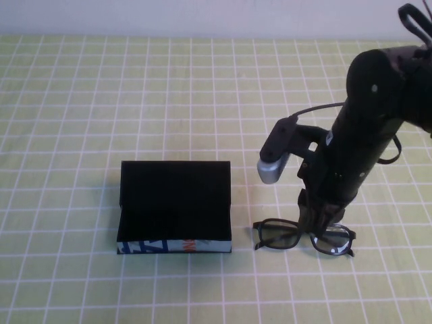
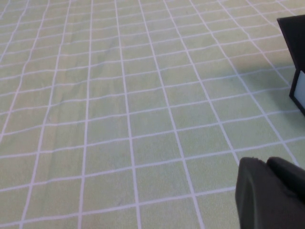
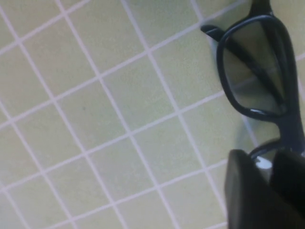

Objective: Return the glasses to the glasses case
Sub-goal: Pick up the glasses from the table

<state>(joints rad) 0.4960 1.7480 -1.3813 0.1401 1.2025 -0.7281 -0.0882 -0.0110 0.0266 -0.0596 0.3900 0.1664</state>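
Note:
The glasses (image 1: 277, 235) lie flat on the green checked cloth, just right of the glasses case (image 1: 175, 202). The case stands open with its lid upright, black inside, and its printed front side faces me. My right gripper (image 1: 317, 226) is still above the middle of the glasses, at the bridge. In the right wrist view the black frame (image 3: 281, 119) runs beneath the two fingers of my right gripper (image 3: 269, 162), which are just opening. My left gripper (image 2: 267, 164) is out of the high view, hovers over bare cloth, and is shut and empty.
A corner of the case (image 2: 295, 38) shows in the left wrist view, some way beyond the left gripper. The right arm's silver wrist camera (image 1: 273, 169) hangs between the case and the arm. Open cloth lies behind and left of the case.

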